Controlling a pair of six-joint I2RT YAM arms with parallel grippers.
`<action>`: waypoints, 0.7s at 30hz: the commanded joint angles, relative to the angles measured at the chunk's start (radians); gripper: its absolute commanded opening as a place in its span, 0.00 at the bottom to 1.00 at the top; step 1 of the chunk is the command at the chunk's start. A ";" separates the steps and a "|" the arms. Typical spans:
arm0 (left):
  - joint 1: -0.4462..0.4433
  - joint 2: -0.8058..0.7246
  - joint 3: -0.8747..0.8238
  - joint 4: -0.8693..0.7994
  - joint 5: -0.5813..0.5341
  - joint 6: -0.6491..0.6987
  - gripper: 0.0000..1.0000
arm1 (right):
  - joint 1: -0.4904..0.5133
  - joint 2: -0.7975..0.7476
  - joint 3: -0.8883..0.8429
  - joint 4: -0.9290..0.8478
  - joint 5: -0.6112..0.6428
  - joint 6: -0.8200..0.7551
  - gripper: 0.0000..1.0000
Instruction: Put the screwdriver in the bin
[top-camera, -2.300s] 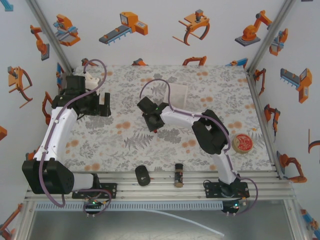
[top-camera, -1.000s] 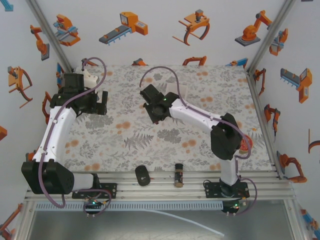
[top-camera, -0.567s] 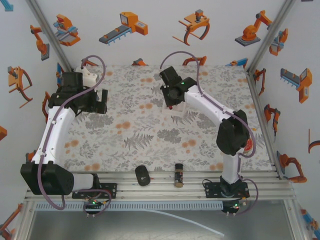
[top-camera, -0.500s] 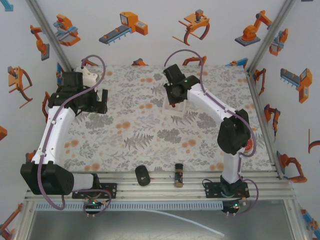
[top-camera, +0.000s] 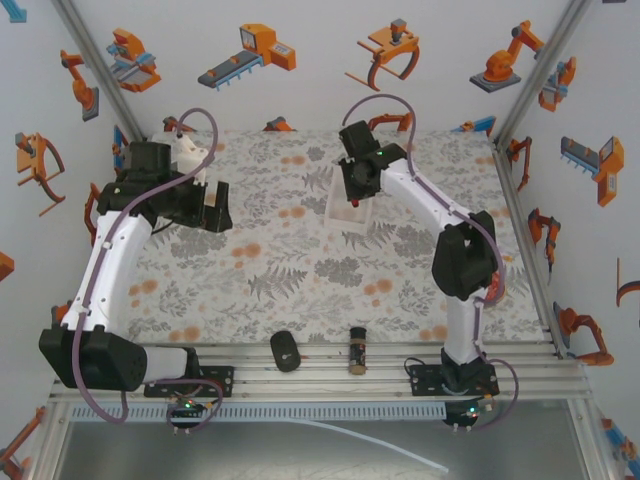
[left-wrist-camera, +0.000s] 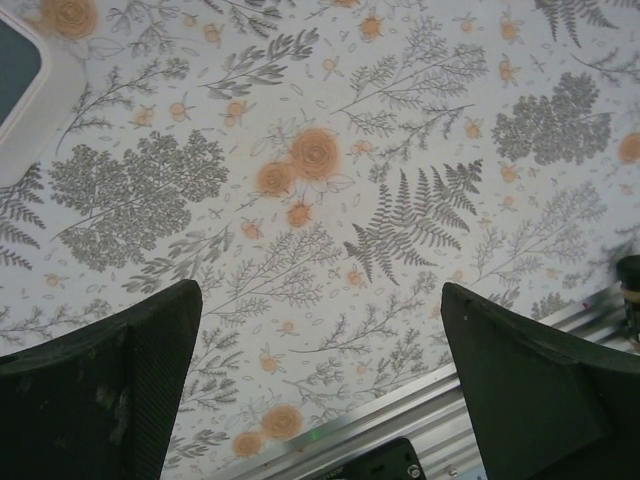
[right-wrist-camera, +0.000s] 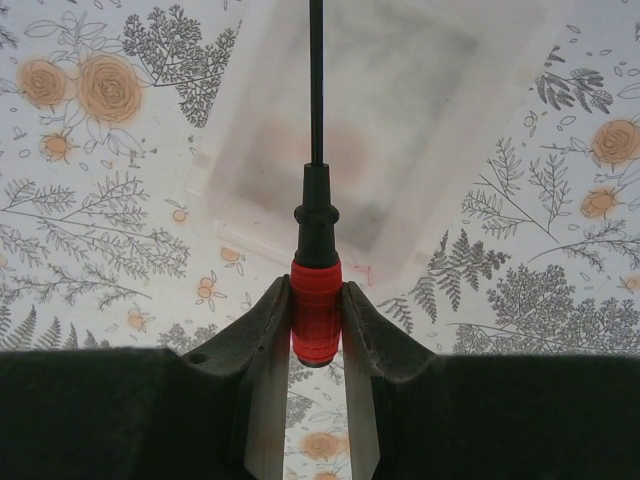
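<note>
The right gripper (right-wrist-camera: 316, 300) hangs over the small, shallow, clear whitish plastic bin (right-wrist-camera: 400, 130) at the far middle of the floral table (top-camera: 270, 270), its 2 fingers clamped on the red handle of the tiny dark-shafted screwdriver (right-wrist-camera: 317, 240). Pickup and carry look done; I'd say only the release is left. The left gripper (left-wrist-camera: 320, 370) hovers well apart, fingers spread, empty.

Right end effector (right-wrist-camera: 316, 300) clamped, left end effector (left-wrist-camera: 320, 300) spread
</note>
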 joint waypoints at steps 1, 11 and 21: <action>-0.004 0.000 0.054 -0.037 0.086 -0.020 0.97 | -0.007 0.026 0.021 0.026 0.005 0.020 0.19; -0.012 0.000 0.033 -0.054 0.210 0.009 0.97 | -0.013 0.098 0.041 0.039 0.004 0.035 0.19; -0.023 -0.007 0.011 -0.053 0.193 0.024 0.97 | -0.025 0.171 0.096 0.042 -0.009 0.044 0.19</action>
